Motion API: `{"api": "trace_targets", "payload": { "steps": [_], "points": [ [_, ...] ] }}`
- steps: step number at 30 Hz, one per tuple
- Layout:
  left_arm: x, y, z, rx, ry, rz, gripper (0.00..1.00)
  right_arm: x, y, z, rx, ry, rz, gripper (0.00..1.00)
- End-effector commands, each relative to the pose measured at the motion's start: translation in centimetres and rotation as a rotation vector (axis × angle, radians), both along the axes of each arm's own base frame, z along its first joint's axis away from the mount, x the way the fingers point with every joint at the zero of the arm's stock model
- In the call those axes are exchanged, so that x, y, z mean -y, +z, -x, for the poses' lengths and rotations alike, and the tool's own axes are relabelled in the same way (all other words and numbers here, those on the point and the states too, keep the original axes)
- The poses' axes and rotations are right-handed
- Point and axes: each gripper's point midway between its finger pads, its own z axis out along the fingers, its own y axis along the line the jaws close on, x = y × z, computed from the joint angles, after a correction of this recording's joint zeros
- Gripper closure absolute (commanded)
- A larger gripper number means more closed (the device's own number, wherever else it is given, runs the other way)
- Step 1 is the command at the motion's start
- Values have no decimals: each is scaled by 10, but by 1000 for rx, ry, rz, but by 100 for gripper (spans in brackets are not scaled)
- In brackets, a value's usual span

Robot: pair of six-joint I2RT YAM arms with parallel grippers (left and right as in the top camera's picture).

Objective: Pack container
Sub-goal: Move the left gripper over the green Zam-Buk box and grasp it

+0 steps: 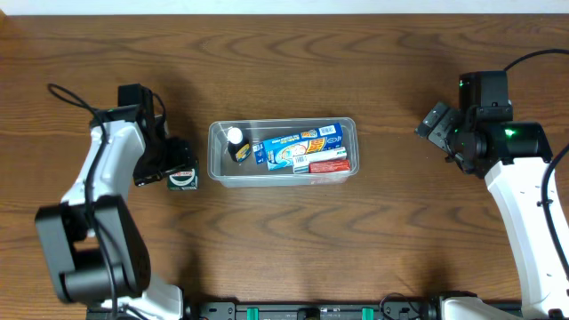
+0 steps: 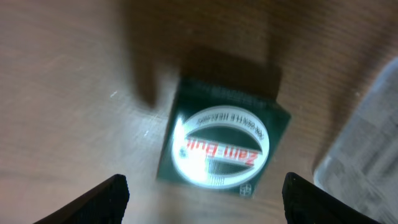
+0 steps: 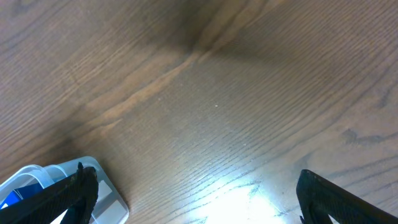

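The clear container (image 1: pixel 218 169) sits mid-table. It holds a small dark bottle with a white cap (image 1: pixel 236 144), a blue box (image 1: pixel 298 145) and a red-and-white box (image 1: pixel 323 164). A small dark green box with a white round label (image 1: pixel 182 180) lies on the table just left of the container. In the left wrist view this box (image 2: pixel 221 143) lies ahead of my open, empty left gripper (image 2: pixel 202 199), with the container's corner (image 2: pixel 367 149) at the right. My right gripper (image 3: pixel 196 199) is open and empty over bare wood, with the container's corner (image 3: pixel 106 202) at its lower left.
The wooden table (image 1: pixel 373 240) surrounds the container. The left arm (image 1: pixel 107 169) stands at the left and the right arm (image 1: pixel 516 178) at the far right. A black rail (image 1: pixel 311 311) runs along the front edge.
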Motion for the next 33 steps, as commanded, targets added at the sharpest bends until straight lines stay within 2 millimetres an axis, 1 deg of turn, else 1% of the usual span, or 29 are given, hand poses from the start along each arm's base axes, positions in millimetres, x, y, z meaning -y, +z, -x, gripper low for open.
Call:
{"api": "trace_targets", "payload": {
  "steps": [1, 9, 17, 21, 23, 26, 28, 31, 33],
  "points": [
    [7, -16, 1, -26, -77, 55, 20, 3, 3, -1, 11, -21, 0, 1],
    [6, -31, -8, -8, -171, 49, 20, 3, 3, -1, 11, -21, 0, 1],
    [6, -46, -8, -30, -227, 55, 21, 3, 3, -1, 11, -20, 1, 1],
    [6, -55, -5, -55, -228, 62, 21, 3, 3, -1, 11, -20, 1, 1],
    [6, -56, -5, -61, -218, 63, 25, 3, 3, -1, 10, -21, 0, 1],
    [6, -52, -7, -52, -187, 60, 26, 3, 3, -1, 11, -21, 0, 1],
    [5, -45, -9, -40, -171, 57, 26, 3, 3, -1, 11, -21, 0, 1],
    [5, -29, -11, -24, -169, 53, 26, 3, 3, -1, 11, -20, 1, 1],
    [5, -15, -11, -12, -169, 50, 26, 3, 3, -1, 11, -21, 0, 1]
  ]
}}
